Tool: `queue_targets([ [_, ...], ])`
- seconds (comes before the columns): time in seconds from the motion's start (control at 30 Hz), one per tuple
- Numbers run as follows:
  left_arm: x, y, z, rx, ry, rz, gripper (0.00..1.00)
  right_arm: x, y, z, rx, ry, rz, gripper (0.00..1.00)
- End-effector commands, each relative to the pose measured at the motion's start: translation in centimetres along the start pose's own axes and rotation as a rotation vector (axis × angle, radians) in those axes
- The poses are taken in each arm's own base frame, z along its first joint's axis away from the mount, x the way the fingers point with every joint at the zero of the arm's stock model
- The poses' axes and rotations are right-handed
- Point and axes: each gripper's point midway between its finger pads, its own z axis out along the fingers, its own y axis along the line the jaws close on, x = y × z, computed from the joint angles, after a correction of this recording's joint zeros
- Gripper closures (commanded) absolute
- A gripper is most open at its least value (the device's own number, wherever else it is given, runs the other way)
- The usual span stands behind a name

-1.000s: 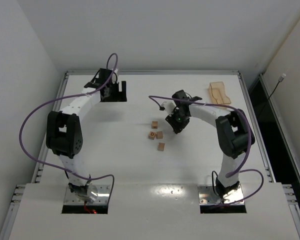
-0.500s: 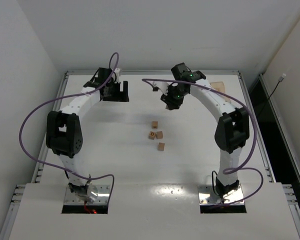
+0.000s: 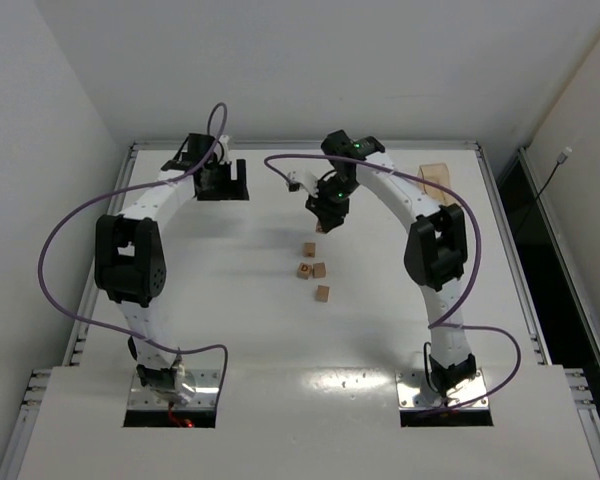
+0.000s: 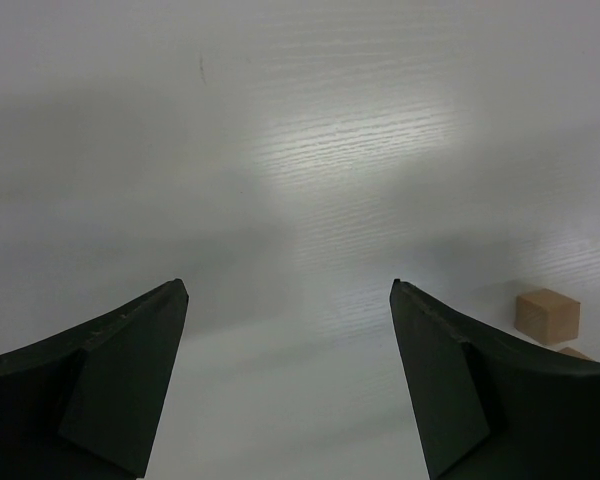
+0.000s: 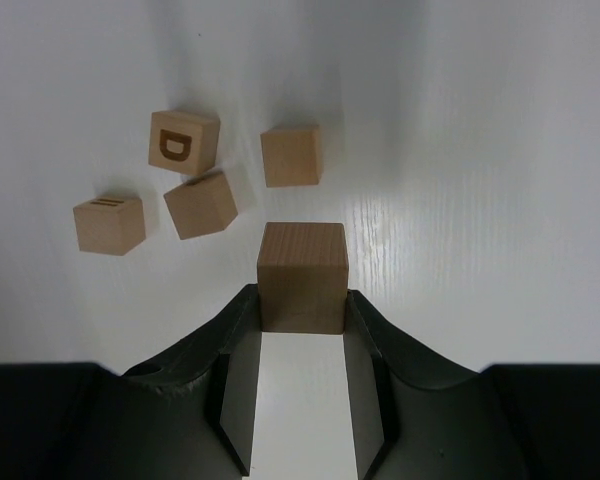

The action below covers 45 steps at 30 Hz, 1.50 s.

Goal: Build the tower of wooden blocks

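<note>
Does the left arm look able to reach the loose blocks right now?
Probably yes. The left claw is open and empty, with nothing between it and the blocks. The right claw, shut on another block, hovers just beyond them and could crowd it.

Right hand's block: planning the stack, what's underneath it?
White table shows around the held block in the right hand; four loose blocks lie aside. The spot directly beneath is hidden.
</note>
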Motion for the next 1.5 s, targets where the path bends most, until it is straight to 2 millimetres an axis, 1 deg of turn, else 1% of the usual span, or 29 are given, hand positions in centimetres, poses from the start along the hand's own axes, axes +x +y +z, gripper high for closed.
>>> queue_targets([
  [0.0, -2.4, 1.4, -0.6, -0.039, -0.062, -0.044, 0.2, -2.2, 1.0, -0.2, -0.038, -0.041, -0.052, 0.98],
  [0.03, -2.4, 1.7, -0.6, -0.058, -0.065, -0.045, 0.2, -2.3, 1.3, 0.4, -0.051, -0.034, -0.056, 0.98],
  [0.07, -2.6, 2.5, -0.7, -0.08, -0.071, -0.068, 0.19, -2.5, 1.5, 0.6, -0.05, -0.026, -0.066, 0.98],
  [0.1, -2.6, 2.7, -0.7, -0.094, -0.073, -0.077, 0.19, -2.4, 1.2, 0.8, -0.045, -0.018, -0.065, 0.98],
  [0.17, -2.6, 4.5, -1.0, -0.133, -0.076, -0.129, 0.14, -3.0, 1.7, 1.3, -0.048, -0.01, -0.077, 0.98],
  [0.2, -2.4, 5.1, -0.8, -0.141, -0.07, -0.152, 0.13, -3.0, 1.7, 1.3, -0.048, -0.01, -0.078, 0.98],
  [0.27, -2.5, 6.0, -1.0, -0.153, -0.075, -0.177, 0.09, -3.1, 1.9, 2.4, -0.052, 0.018, -0.091, 0.98],
  [0.3, -2.2, 7.0, -1.1, -0.167, -0.072, -0.207, 0.06, -3.3, 1.8, 2.2, -0.046, 0.013, -0.095, 0.98],
  [0.37, -1.9, 7.5, -1.1, -0.156, -0.064, -0.233, 0.01, -3.1, 1.8, 3.1, -0.053, 0.032, -0.099, 0.98],
  [0.43, -2.0, 8.3, -1.4, -0.152, -0.067, -0.251, 0.01, -3.1, 2.0, 3.6, -0.059, 0.049, -0.093, 0.98],
  [0.47, -1.5, 8.2, -1.2, -0.143, -0.056, -0.262, 0.01, -3.0, 1.7, 3.9, -0.055, 0.057, -0.093, 0.98],
  [0.5, -1.6, 8.7, -1.3, -0.15, -0.059, -0.271, 0.01, -3.3, 2.1, 4.1, -0.059, 0.058, -0.093, 0.98],
  [0.53, -1.3, 9.0, -1.1, -0.144, -0.051, -0.28, 0.01, -3.3, 2.0, 4.5, -0.062, 0.061, -0.091, 0.98],
  [0.57, -1.3, 8.8, -1.1, -0.131, -0.049, -0.28, 0.01, -3.2, 2.2, 5.0, -0.065, 0.077, -0.098, 0.98],
  [0.6, -1.3, 9.3, -1.2, -0.137, -0.051, -0.286, 0.01, -3.0, 2.1, 5.0, -0.058, 0.085, -0.089, 0.98],
  [0.63, -1.3, 9.1, -1.2, -0.126, -0.05, -0.286, 0.01, -3.3, 2.4, 5.2, -0.062, 0.086, -0.099, 0.98],
  [0.67, -1.4, 8.7, -1.2, -0.108, -0.047, -0.286, 0.01, -3.0, 2.3, 5.6, -0.063, 0.1, -0.095, 0.97],
  [0.7, -1.0, 8.8, -1.1, -0.109, -0.039, -0.288, 0.01, -2.6, 2.3, 5.7, -0.063, 0.112, -0.092, 0.97],
  [0.73, -1.0, 9.0, -1.1, -0.103, -0.039, -0.295, 0.01, -2.8, 2.5, 5.8, -0.061, 0.12, -0.101, 0.95],
  [0.77, -1.0, 8.8, -1.1, -0.094, -0.038, -0.295, 0.01, -2.4, 2.5, 5.9, -0.059, 0.135, -0.099, 0.95],
  [0.9, -0.5, 8.8, -0.7, -0.084, -0.028, -0.297, 0.01, -2.0, 2.4, 6.0, -0.045, 0.149, -0.078, 0.94],
  [0.93, -0.7, 8.8, -0.6, -0.083, -0.037, -0.295, 0.01, -2.1, 2.1, 6.0, -0.032, 0.149, -0.083, 0.94],
  [1.1, -0.7, 8.4, -0.6, -0.061, -0.034, -0.295, 0.01, -2.2, 1.9, 6.1, -0.025, 0.143, -0.077, 0.94],
  [1.13, -0.7, 8.4, -0.6, -0.061, -0.034, -0.295, 0.01, -1.8, 1.7, 6.3, -0.027, 0.149, -0.056, 0.94],
  [1.27, -0.2, 8.5, 0.0, -0.054, -0.015, -0.3, 0.01, -1.9, 1.8, 6.3, -0.033, 0.142, -0.055, 0.94],
  [1.4, -0.2, 8.3, 0.0, -0.045, -0.014, -0.309, 0.01, -2.0, 1.9, 6.4, -0.039, 0.135, -0.055, 0.94],
  [1.43, -0.2, 8.3, 0.0, -0.045, -0.014, -0.309, 0.01, -1.5, 1.6, 6.6, -0.042, 0.14, -0.043, 0.94],
  [1.47, -0.2, 8.3, 0.0, -0.045, -0.014, -0.309, 0.01, -1.5, 1.6, 6.6, -0.042, 0.14, -0.043, 0.94],
])
